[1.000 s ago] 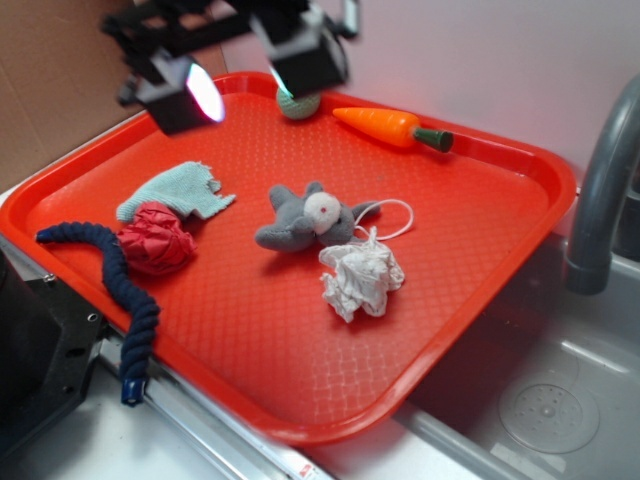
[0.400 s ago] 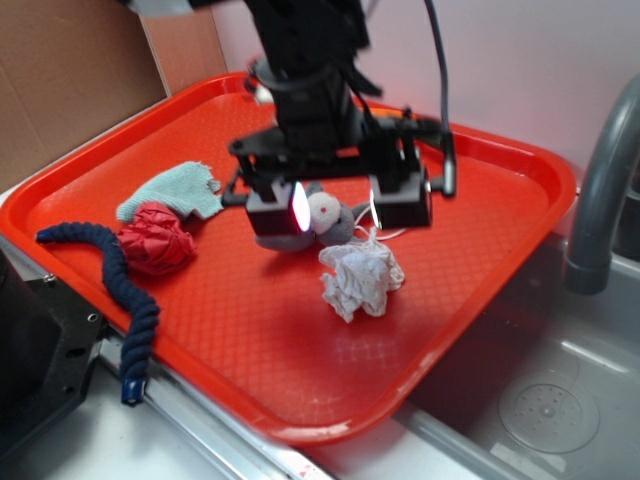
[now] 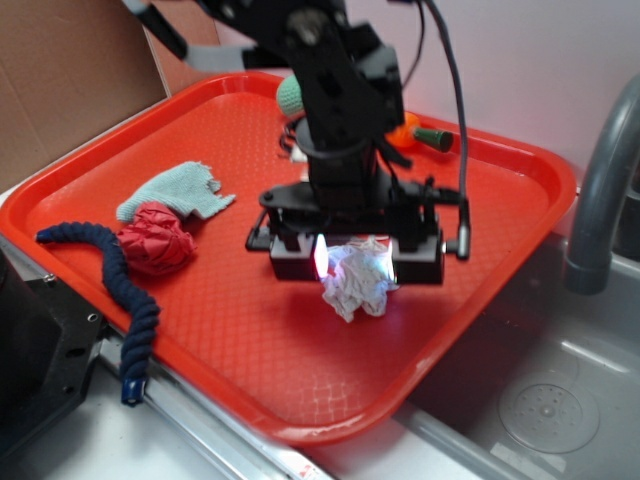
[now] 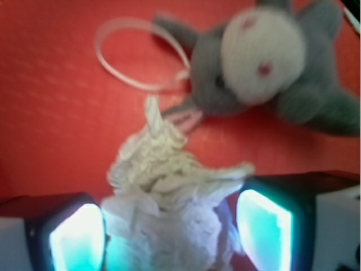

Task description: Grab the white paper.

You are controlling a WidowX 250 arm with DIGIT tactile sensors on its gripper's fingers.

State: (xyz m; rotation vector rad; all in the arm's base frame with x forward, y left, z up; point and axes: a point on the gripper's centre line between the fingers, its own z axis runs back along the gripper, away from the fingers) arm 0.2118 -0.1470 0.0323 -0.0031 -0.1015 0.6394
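While no writing shows anywhere, the tool [image 3: 356, 258] stands open astride the white paper [image 3: 358, 282]

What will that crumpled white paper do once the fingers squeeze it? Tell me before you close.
The white paper is a loose, wrinkly wad, so it will probably crush inward rather than resist the gripper. It looks thin and airy, likely very light. Its ragged folds should catch on the pads, so slipping seems unlikely, though a loose flap may tear or trail.
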